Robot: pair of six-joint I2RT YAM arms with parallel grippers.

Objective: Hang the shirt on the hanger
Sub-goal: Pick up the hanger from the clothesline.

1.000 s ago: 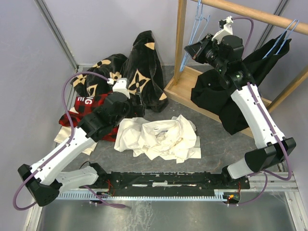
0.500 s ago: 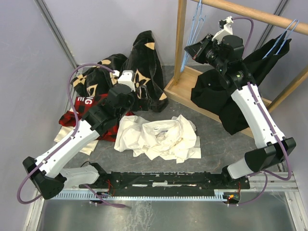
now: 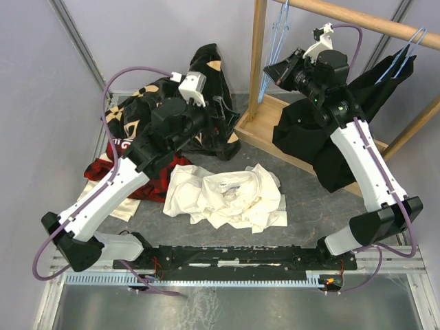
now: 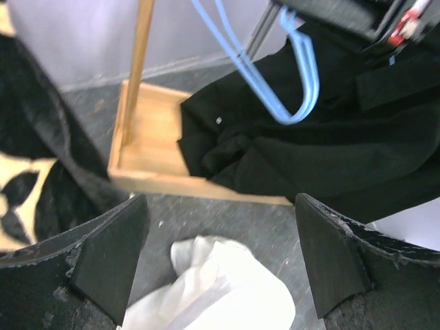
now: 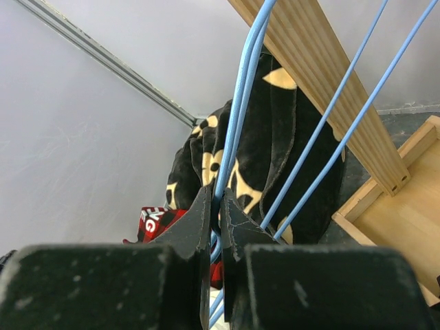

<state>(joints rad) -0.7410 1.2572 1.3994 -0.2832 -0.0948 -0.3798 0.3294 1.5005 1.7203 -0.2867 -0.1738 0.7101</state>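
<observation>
The white shirt [image 3: 227, 196] lies crumpled on the grey table between the two arms. A light-blue wire hanger [image 3: 278, 38] hangs beside the wooden post of the rack. My right gripper [image 3: 269, 71] is raised at the rack and shut on the hanger's wire [image 5: 237, 110], which runs up between its jaws [image 5: 221, 206]. My left gripper [image 3: 218, 118] is lifted above the dark garment behind the shirt, open and empty. In the left wrist view its fingers [image 4: 110, 261] stand wide apart above a fold of the shirt [image 4: 220, 289], with the hanger [image 4: 289, 82] ahead.
A black garment with tan flowers [image 3: 199, 89] is heaped at the back left, with a red-and-black plaid shirt [image 3: 113, 168] beside it. The wooden rack [image 3: 258, 62] has a tray base [image 4: 158, 151]. A black garment [image 3: 344, 124] hangs from another blue hanger [image 3: 402, 58].
My left arm has lifted from the shirt's left edge and swung back and right, over the dark garment. The right arm has not moved.
</observation>
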